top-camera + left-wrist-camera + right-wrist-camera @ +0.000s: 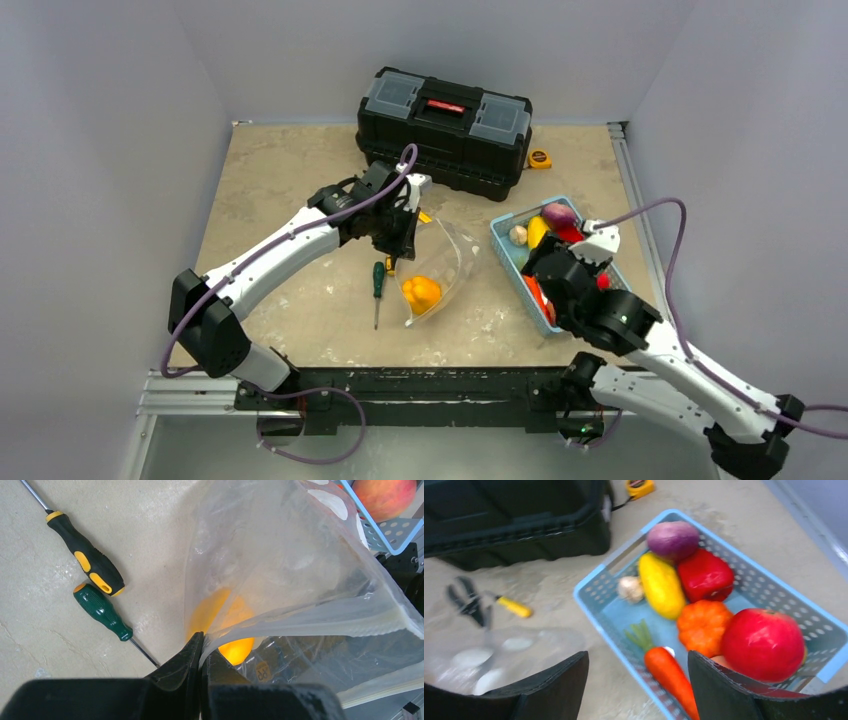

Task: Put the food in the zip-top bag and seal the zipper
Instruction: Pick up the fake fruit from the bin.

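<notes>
Holding one edge of the bag (280, 555) raised, the left gripper (201, 646) is pinched tight on the plastic. The bag sits between the two arms, just beside the blue basket (769, 592), with one orange-yellow piece (421, 292) inside it. The right gripper (638, 680) hangs over the basket with jaws wide and nothing between them. The rest of the food is in the basket. A carrot (669, 672) lies just below the jaws, a little right of centre. Its long axis is diagonal, greens pointing away from the wrist, roughly across the closing line. Judgement: the right arm is nearer for the pick, and the bag lies to its left.
</notes>
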Tool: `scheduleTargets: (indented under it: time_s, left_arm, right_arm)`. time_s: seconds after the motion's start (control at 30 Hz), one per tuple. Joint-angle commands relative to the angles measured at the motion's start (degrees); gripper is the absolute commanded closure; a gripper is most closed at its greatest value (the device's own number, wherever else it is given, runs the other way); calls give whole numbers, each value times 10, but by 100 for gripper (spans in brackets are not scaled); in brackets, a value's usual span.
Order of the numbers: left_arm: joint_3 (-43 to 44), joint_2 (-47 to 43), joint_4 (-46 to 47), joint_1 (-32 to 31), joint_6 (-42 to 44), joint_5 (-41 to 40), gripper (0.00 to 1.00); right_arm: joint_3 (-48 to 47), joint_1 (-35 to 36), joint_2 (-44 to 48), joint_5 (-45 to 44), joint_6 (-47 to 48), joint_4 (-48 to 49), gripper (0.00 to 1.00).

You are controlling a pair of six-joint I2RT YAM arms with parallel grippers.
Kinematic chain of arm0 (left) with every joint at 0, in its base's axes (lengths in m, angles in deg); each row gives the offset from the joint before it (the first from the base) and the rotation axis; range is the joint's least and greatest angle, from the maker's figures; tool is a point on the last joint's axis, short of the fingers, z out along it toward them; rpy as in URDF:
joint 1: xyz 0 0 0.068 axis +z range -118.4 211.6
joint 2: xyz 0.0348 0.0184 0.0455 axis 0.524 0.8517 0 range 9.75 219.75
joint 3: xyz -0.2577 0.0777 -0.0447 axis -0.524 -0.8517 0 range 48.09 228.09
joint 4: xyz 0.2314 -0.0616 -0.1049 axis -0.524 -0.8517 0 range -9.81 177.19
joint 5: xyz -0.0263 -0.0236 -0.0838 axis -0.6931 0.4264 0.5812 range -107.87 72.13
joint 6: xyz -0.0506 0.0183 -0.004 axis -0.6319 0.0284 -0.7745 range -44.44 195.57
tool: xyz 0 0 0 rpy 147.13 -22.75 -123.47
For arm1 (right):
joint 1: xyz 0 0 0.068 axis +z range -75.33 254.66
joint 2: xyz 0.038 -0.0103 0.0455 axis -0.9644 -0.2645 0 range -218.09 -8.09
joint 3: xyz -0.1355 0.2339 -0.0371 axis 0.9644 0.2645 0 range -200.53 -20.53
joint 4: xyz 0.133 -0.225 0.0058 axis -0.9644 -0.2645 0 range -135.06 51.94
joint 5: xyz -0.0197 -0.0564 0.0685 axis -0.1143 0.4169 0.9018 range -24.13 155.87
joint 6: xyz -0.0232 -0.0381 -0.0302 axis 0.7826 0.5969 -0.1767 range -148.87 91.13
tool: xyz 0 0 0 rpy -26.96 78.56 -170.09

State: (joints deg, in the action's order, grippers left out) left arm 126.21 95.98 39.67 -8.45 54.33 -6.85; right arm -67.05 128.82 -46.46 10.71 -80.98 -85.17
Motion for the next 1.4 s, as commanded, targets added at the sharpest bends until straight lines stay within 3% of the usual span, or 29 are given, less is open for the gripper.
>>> scheduleTargets:
  time_s: [0.0,0.07,0.1,0.37,0.5,0.6,0.7,0.73,0.93,1.2,1.37]
  left_arm:
    - [24,-3,-1,0,10,-6,100]
    - [23,-7,0,-1,11,-7,100]
    - [22,-9,1,0,11,-7,100]
    - [23,-12,3,0,10,8,100]
    - [23,-19,4,-1,11,11,100]
    - [23,-24,3,0,11,11,100]
    - [22,-26,4,0,12,11,100]
    - [22,-27,3,0,11,11,100]
    - [21,-27,4,0,12,11,100]
    - [20,-24,4,-1,12,12,100]
    - [20,-22,3,-1,12,11,100]
  right_arm:
    - [27,-175,-38,117,101,119,28]
    - [46,-277,-64,229,156,178,28]
    - [47,-305,-78,235,159,188,28]
    - [24,-338,-159,61,60,108,36]
    - [22,-361,-154,20,7,72,36]
    - [30,-370,-135,13,6,82,28]
    - [33,-379,-139,21,-40,50,2]
    - [33,-381,-143,19,-67,30,1]
    - [61,-387,-137,85,-107,33,1]
    - [97,-394,-149,109,-113,72,1]
    - [122,-400,-142,130,-110,103,14]
